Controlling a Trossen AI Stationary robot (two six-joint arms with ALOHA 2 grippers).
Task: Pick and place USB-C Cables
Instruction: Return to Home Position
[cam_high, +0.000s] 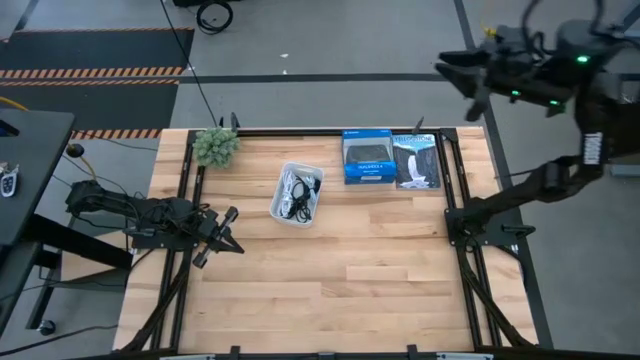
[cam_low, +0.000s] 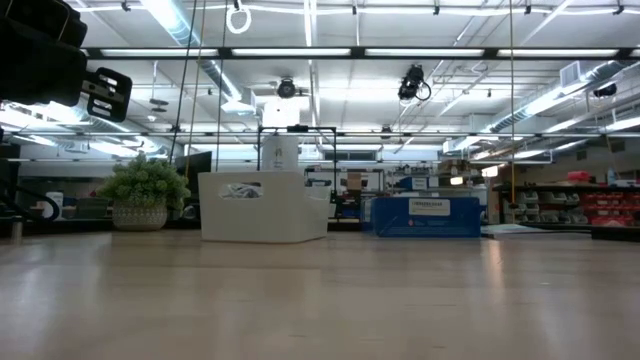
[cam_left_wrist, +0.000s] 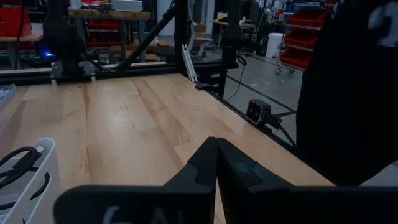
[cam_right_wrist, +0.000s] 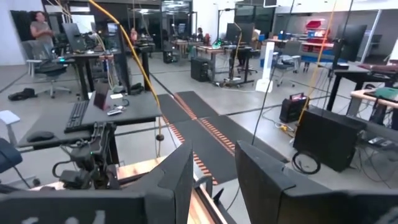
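Observation:
The USB-C cables (cam_high: 300, 190) lie as a tangle of black and white bundles inside a white rectangular bin (cam_high: 283, 205) on the table's far middle. I cannot tell the single bundles apart. A black cable loop (cam_left_wrist: 15, 163) shows over the bin's rim (cam_left_wrist: 43, 155) in the left wrist view. My left gripper (cam_high: 236, 246) is shut and hovers low near the table's left edge, left of the bin and holding nothing. My right gripper (cam_right_wrist: 214, 171) is open, raised high beyond the table's far right corner (cam_high: 455, 72), facing the room.
A small potted plant (cam_high: 216, 146) stands at the far left. A blue box (cam_high: 367, 157) and a thin book (cam_high: 417, 160) lie at the far edge, right of the bin. Bare wood spans the near half (cam_high: 340, 290). A person (cam_right_wrist: 42, 28) stands far off in the room.

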